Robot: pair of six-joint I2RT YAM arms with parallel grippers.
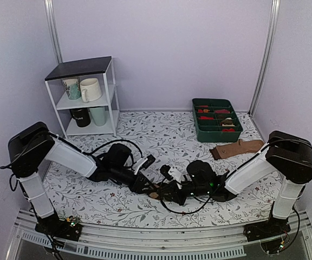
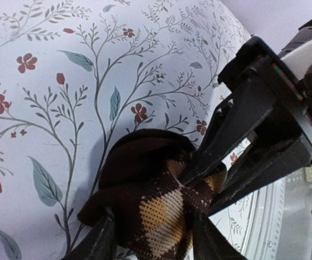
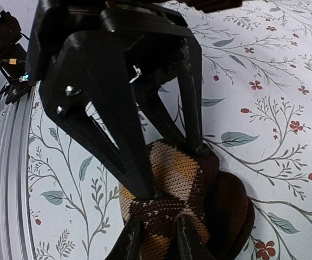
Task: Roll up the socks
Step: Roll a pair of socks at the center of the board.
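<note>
The socks [image 1: 156, 190] are bunched into a dark brown bundle with tan-orange diamonds, lying on the floral tablecloth near the front middle. My left gripper [image 1: 145, 183] comes from the left and my right gripper [image 1: 166, 189] from the right, and they meet on the bundle. In the left wrist view my left gripper [image 2: 155, 238] straddles the socks [image 2: 156, 208], with its fingers pressed to both sides. The right gripper's fingers [image 2: 226, 154] enter from the upper right and dig into the fabric. In the right wrist view my right gripper [image 3: 158, 244] pinches a fold of the socks [image 3: 199, 184], and the left fingers [image 3: 121, 151] press in from above.
A plain tan sock [image 1: 237, 148] lies at the right. A green tray [image 1: 198, 125] with small red bundles stands behind it. A white shelf [image 1: 111, 92] with mugs stands at the back left. The table's metal front rail [image 1: 161, 238] is in front of the bundle.
</note>
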